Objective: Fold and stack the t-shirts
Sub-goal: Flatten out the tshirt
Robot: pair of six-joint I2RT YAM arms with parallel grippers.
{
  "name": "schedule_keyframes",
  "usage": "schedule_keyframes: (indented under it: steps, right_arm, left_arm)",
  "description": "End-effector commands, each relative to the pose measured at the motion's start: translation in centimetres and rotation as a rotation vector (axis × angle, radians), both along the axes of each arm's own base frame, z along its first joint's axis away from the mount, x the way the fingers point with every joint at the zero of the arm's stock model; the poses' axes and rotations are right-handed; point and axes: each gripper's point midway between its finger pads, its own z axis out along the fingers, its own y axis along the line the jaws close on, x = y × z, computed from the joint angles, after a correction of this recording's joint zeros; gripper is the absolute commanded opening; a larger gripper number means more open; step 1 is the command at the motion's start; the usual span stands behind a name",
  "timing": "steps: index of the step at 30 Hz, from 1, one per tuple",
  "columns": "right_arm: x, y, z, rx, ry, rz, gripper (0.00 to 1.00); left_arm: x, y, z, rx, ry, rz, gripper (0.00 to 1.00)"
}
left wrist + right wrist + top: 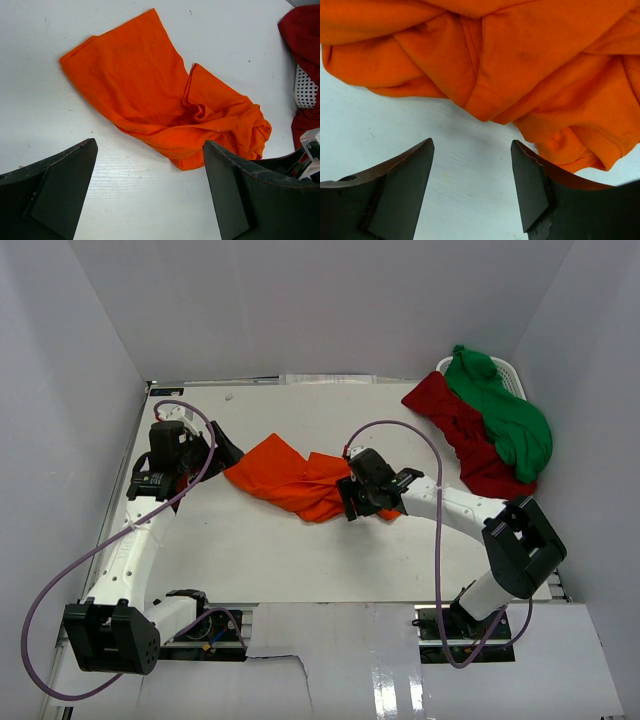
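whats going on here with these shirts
Two robot arms are working on a crumpled orange t-shirt lying in the middle of the table. The right gripper hovers at its right end, jaws open and empty; the left gripper sits open off its left edge. Neither holds cloth. The dark red t-shirt and green t-shirt lie heaped over a white basket at the far right, not yet folded.

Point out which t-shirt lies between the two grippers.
The orange t-shirt, crumpled mid-table; the dark red t-shirt and green t-shirt lie heaped together at the far right corner.
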Motion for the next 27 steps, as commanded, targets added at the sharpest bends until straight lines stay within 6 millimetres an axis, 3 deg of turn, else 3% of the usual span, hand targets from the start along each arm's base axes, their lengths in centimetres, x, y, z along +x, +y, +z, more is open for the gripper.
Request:
schedule_keyframes:
  steps: [1, 12, 16, 18, 22, 24, 25, 27]
  right_arm:
    - [2.0, 1.0, 1.6, -0.003, -0.074, -0.019, 0.69]
    - [3.7, 1.2, 2.2, -0.051, -0.133, -0.058, 0.67]
    - [4.3, 1.1, 2.1, -0.072, -0.15, -0.071, 0.56]
    - [4.7, 1.2, 2.1, -0.08, -0.153, -0.073, 0.56]
    - [5.1, 1.3, 1.5, -0.109, -0.143, -0.079, 0.2]
    - [5.4, 1.7, 1.7, -0.099, -0.146, -0.079, 0.17]
    - [5.4, 2.0, 2.0, -0.088, -0.146, -0.07, 0.09]
    - [6.1, 3.1, 3.4, -0.048, -0.167, -0.058, 0.08]
  left_arm:
    - [0.4, -0.1, 1.3, 0.0, -0.032, -0.012, 0.97]
    - [0.4, -0.1, 1.4, -0.003, -0.037, -0.015, 0.97]
    - [0.4, -0.1, 1.5, 0.0, -0.039, -0.018, 0.97]
    - [0.4, -0.1, 1.6, 0.001, -0.042, -0.015, 0.97]
    - [0.4, -0.1, 1.4, 0.002, -0.038, -0.015, 0.97]
    - [0.4, -0.1, 1.4, 0.002, -0.039, -0.014, 0.97]
    - [0.4, -0.1, 1.4, 0.003, -0.038, -0.016, 0.97]
    - [0.4, -0.1, 1.4, 0.002, -0.038, -0.015, 0.97]
